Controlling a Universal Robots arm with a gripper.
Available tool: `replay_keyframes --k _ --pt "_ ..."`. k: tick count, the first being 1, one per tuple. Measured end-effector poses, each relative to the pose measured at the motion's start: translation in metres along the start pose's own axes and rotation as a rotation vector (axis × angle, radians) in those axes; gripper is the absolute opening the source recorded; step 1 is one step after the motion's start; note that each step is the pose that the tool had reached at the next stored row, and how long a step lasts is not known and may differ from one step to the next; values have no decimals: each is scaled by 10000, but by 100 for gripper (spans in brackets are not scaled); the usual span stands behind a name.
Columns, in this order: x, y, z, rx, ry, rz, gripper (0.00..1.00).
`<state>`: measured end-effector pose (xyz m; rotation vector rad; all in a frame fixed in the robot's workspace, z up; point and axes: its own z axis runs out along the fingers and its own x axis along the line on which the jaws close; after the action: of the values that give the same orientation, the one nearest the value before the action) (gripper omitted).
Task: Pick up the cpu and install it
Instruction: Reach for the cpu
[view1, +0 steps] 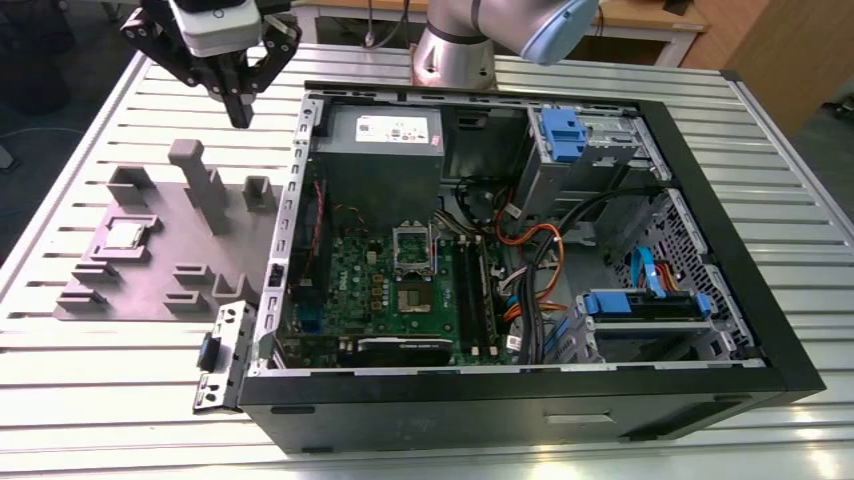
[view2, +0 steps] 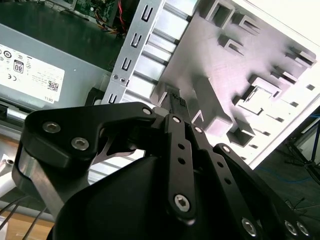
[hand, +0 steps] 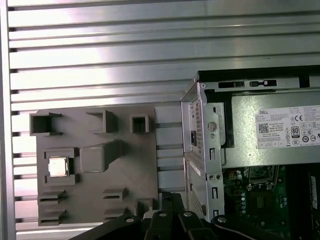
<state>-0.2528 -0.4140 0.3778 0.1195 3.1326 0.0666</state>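
The cpu (view1: 127, 233) is a small silver square lying flat in a recess of the grey fixture plate (view1: 158, 293) on the exterior view's left, beside the open computer case. In the first wrist view the cpu (hand: 58, 166) sits at the plate's (hand: 90, 205) edge. My gripper (view1: 240, 116) hangs above the table behind the plate, well apart from the cpu, with its black fingers shut together and nothing between them. Its fingertips (view2: 177, 101) point down past the plate's tall block. The motherboard's silver socket frame (view1: 414, 250) lies inside the case.
The black computer case (view1: 507, 405) lies open on the slatted metal table (view1: 120, 400), with a grey power supply (view1: 380, 130), cables and blue drive brackets (view1: 641, 302) inside. Several upright grey blocks (view1: 200, 185) rise from the plate. The arm's base (view1: 454, 50) stands behind the case.
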Motion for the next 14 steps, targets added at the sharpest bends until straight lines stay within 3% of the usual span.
replay_keyframes --k 5,14 --pt "29 -3 4 0 0 -1 11" --pt "184 -15 18 1 0 0 11"
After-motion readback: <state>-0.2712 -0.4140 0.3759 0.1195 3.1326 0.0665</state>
